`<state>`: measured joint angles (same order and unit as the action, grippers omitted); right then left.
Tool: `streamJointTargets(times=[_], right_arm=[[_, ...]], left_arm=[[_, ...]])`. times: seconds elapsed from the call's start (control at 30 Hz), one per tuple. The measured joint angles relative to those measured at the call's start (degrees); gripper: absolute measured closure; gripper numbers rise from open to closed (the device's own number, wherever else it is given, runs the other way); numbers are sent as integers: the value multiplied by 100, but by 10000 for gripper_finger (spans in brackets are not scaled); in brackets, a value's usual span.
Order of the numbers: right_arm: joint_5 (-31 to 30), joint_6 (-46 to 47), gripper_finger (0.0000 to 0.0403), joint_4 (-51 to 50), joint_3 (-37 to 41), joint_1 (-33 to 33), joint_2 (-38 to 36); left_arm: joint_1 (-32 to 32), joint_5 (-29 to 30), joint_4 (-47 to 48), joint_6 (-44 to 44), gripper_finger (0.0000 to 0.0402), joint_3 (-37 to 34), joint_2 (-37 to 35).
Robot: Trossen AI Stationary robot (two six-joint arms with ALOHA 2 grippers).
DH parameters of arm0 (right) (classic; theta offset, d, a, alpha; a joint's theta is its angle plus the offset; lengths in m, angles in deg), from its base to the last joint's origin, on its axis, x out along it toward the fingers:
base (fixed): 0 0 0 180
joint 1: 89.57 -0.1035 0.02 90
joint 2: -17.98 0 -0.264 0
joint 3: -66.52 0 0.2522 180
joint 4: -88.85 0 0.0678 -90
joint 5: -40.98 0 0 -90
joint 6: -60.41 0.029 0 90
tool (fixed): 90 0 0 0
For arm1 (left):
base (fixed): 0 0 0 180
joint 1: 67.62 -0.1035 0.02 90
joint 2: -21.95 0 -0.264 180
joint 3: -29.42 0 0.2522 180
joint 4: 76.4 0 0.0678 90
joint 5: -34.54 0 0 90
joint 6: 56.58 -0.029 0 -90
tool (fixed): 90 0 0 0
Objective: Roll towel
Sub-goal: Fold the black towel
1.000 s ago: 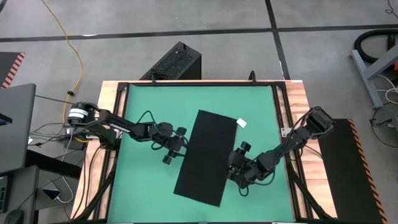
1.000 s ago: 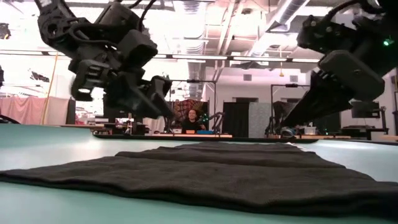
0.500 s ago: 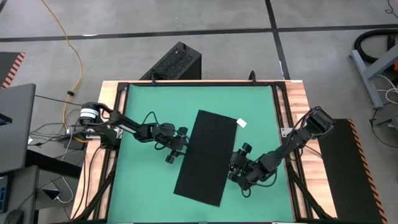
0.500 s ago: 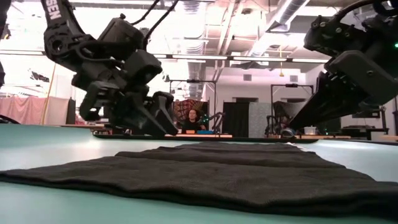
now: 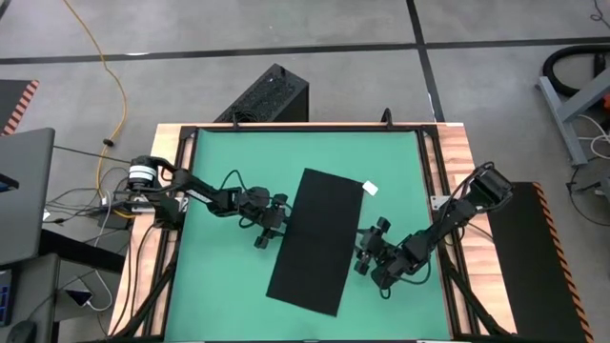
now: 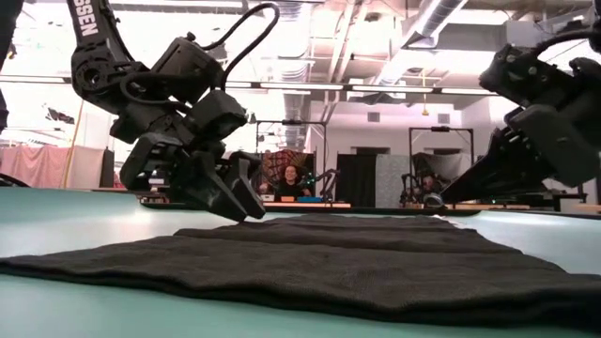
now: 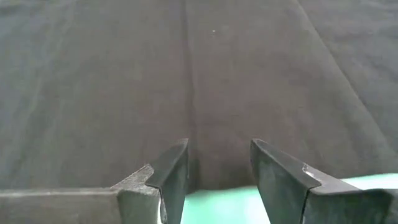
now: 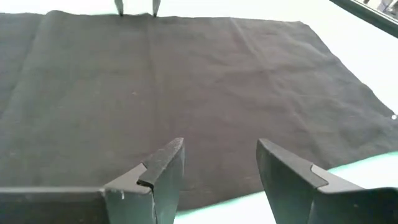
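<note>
I see the towel [image 5: 319, 240], a flat black rectangle of soft matte cloth with faint fold creases, lying slantwise mid-mat on the smooth green mat [image 5: 229, 286]; white tag [image 5: 370, 189] at its far corner. Left gripper [image 5: 272, 226] and right gripper [image 5: 369, 250] sit at opposite long edges, fingers spread, pinching nothing.

The towel [image 5: 317, 240] is matt black woven cloth with a fine, slightly fuzzy texture and soft fold creases. It lies on a smooth, faintly shiny green mat [image 5: 229, 276]. The table edge [image 5: 459, 171] is light, grained wood. The left gripper [image 7: 217, 171] has dark fingers [image 7: 173, 169] of smooth, hard material with worn, scuffed edges.
</note>
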<state>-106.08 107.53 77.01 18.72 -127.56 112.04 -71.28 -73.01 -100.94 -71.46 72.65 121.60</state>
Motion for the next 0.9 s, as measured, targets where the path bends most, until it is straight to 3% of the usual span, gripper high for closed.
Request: streamJointTargets(times=[0.27, 0.5, 0.73, 0.9], right_arm=[[86, -669, 182, 772, 65, 63, 133], [156, -712, 182, 1408, -5, 103, 987], [84, -591, 183, 1431, -94, 103, 1255], [348, -451, 209, 1291, -96, 129, 1281]], left_arm=[[0, 8, -2, 108, 239, 0, 0], [0, 21, 31, 224, 239, 0, -2], [0, 19, 102, 250, 239, 0, -4], [0, 26, 343, 264, 239, 1, -5]])
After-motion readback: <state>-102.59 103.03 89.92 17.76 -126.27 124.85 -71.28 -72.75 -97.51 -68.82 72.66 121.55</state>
